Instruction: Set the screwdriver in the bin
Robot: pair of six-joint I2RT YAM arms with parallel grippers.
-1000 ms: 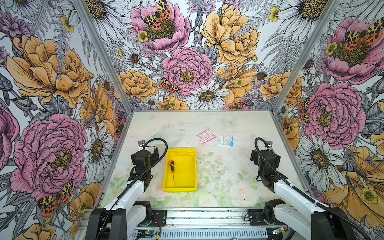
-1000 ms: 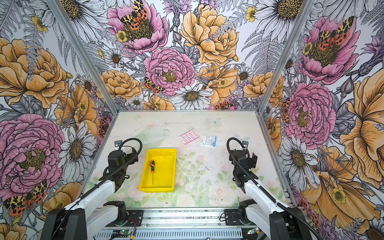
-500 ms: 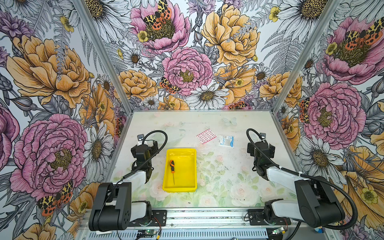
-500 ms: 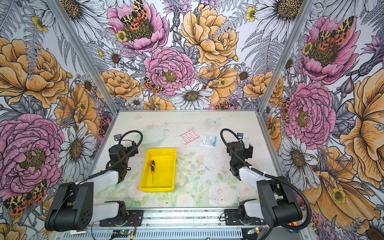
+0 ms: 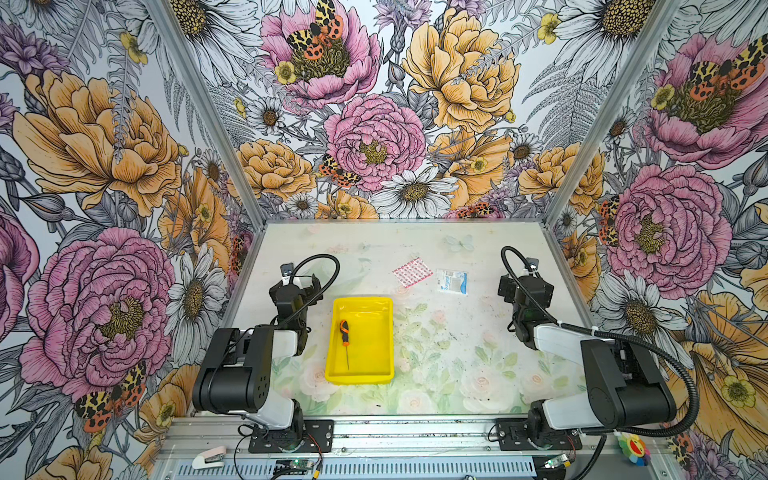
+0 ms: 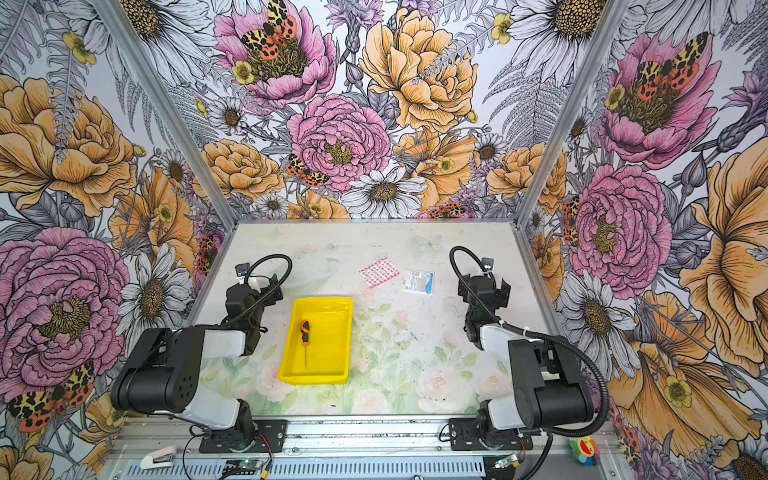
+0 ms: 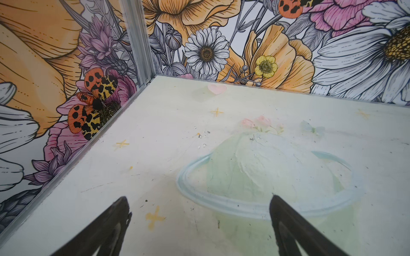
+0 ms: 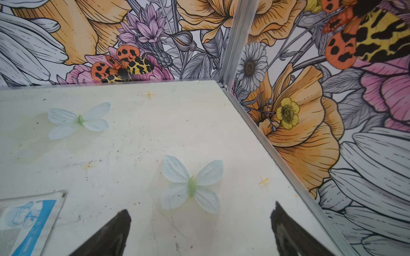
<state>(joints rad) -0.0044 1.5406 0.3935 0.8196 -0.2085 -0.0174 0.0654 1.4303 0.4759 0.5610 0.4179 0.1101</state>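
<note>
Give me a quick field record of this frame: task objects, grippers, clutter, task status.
screwdriver: lying flat inside the bin, handle toward the back wall
bin: yellow, on the table, nearer the left arm
left gripper: open, empty, over bare table
right gripper: open, empty
clutter: pink packet and white-blue sachet, behind the bin
task status: looks done

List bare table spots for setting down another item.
Largest free patch: between the shallow yellow plastic bin, which holds the orange-and-black-handled screwdriver, and the right hand. The strip along the back wall is bare too. Crowded: the pink-checked flat packet and white-and-blue sachet side by side, and the narrow gap between bin and left hand.
</note>
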